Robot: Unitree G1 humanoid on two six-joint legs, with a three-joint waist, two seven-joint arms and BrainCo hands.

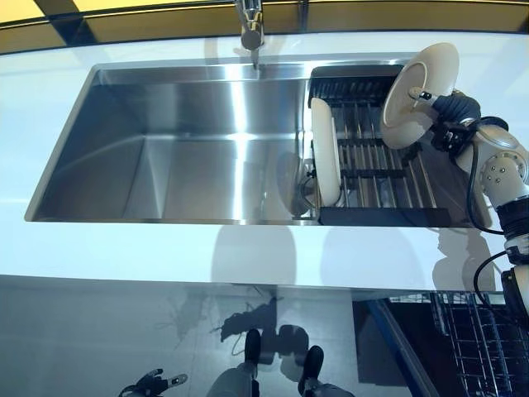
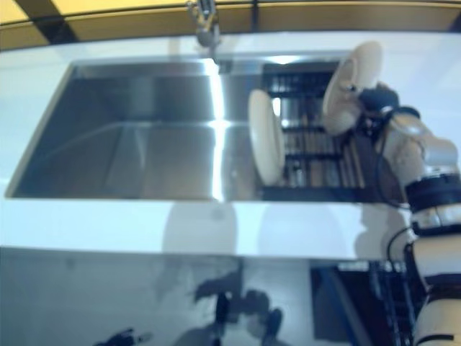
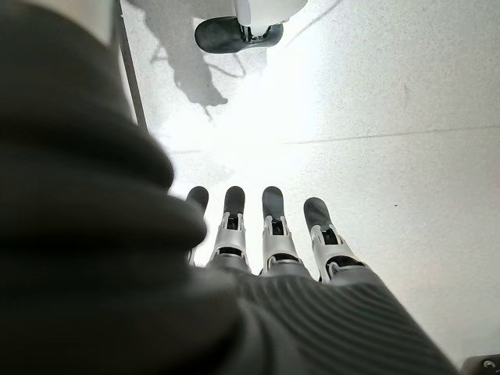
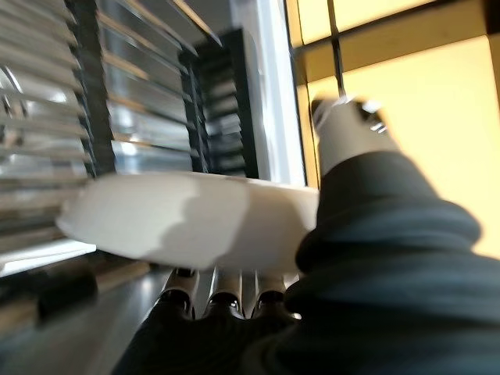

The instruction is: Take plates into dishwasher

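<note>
My right hand (image 1: 450, 116) is shut on a cream plate (image 1: 417, 93) and holds it tilted above the right end of the black drying rack (image 1: 376, 178) in the sink. The right wrist view shows the plate (image 4: 187, 219) pinched between my thumb and fingers. A second cream plate (image 1: 325, 150) stands on edge at the rack's left end. The dark wire dishwasher basket (image 1: 488, 343) shows at the lower right, below the counter. My left hand (image 3: 266, 234) hangs low over the floor with straight fingers and holds nothing; it also shows in the left eye view (image 1: 153, 383).
The steel sink basin (image 1: 165, 157) lies left of the rack, with the tap (image 1: 250, 25) behind it. The white counter (image 1: 248, 252) runs along the front edge.
</note>
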